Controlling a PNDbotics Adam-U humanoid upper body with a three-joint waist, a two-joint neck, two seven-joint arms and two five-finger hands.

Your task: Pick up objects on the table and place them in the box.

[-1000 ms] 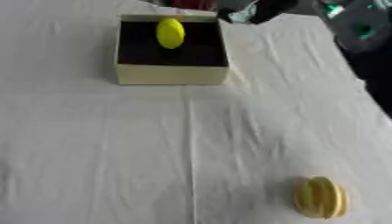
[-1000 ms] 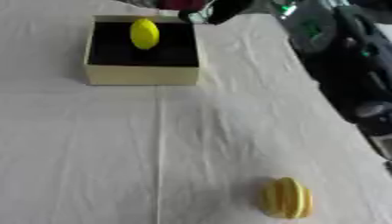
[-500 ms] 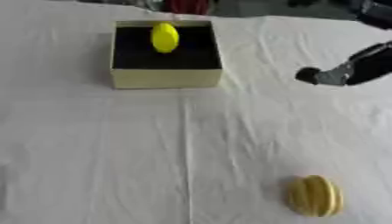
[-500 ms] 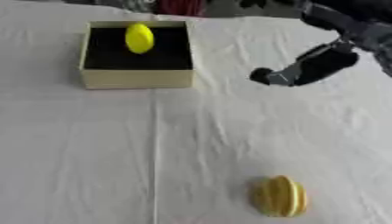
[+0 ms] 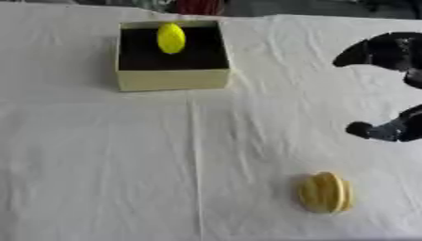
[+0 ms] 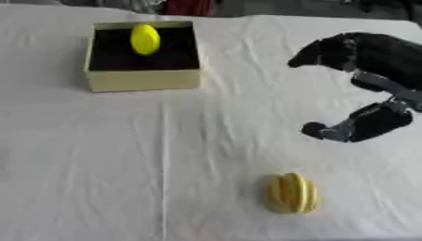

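A cream-walled box [image 5: 171, 79] with a dark inside stands at the far left of the white table, and a yellow lemon-like object [image 5: 171, 38] lies in it near the back wall. A yellow ridged round object [image 6: 291, 193] lies on the cloth at the near right. My right hand [image 6: 381, 61] comes in from the right edge and hovers above and to the right of the ridged object, apart from it. Its fingers are spread and hold nothing, with two dark fingertips [image 6: 315, 130] pointing left. The left hand shows in neither view.
A white wrinkled cloth [image 5: 99, 164] covers the table. Dark and red shapes [image 6: 190, 6] sit beyond the far edge behind the box.
My right hand has come away from the box's far right corner and moved level along the right side toward the yellow ridged object. The lemon-like object stays in the box.
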